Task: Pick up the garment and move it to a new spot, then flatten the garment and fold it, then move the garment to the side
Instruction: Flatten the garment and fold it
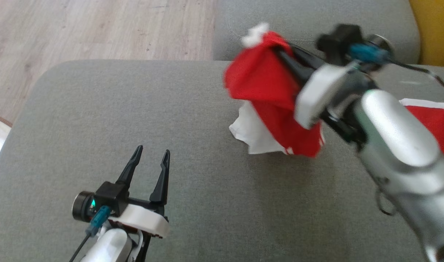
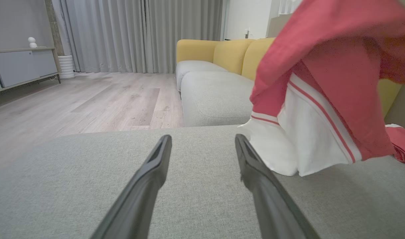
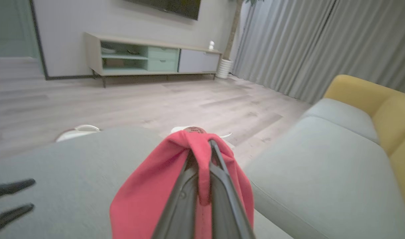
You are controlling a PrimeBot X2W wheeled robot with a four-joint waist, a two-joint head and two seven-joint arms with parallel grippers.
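Garment, red and white, hangs bunched far right over the grey cushion, clamped in the raised right tool; left tool low near left, fingers apart. Left wrist view: white hem touches cushion. Right wrist view: red cloth drapes the tool.

The garment is matt cloth, the cushion seemingly coarse weave.

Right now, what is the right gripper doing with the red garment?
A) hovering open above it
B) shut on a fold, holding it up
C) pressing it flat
B: the right gripper is shut on a fold of the red garment, which hangs from it over the grey cushion.
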